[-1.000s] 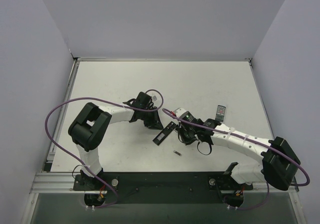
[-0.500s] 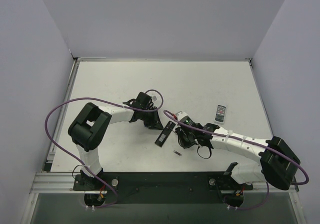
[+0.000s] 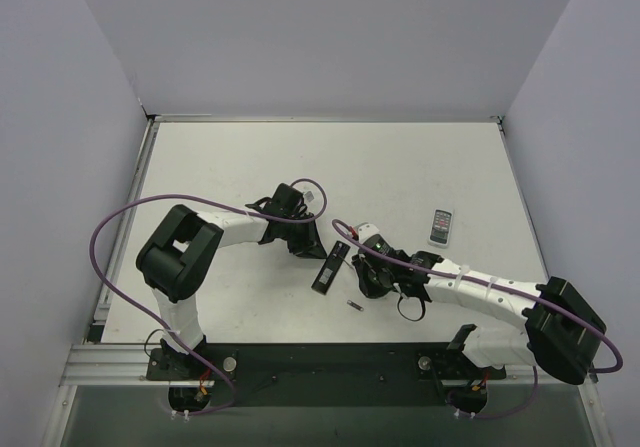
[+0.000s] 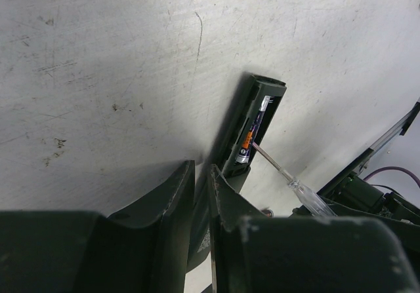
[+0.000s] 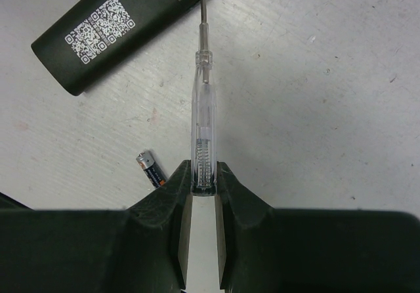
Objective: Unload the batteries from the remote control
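Observation:
The black remote control lies back face up, with its battery bay open at the far end. One battery with an orange band still sits in the bay. A second battery lies loose on the table and also shows in the right wrist view. My right gripper is shut on a clear-handled screwdriver. The screwdriver's metal tip reaches the near end of the seated battery. My left gripper is shut, its fingertips at the remote's left long edge, near the battery bay; I cannot tell whether they touch it.
A second, light grey and white remote lies beyond my right arm. Purple cables loop off both arms. White walls close the table on three sides.
The remote has turned to lie more upright in the top view. My right gripper has shifted slightly toward the near edge with the screwdriver. My left gripper has barely moved.

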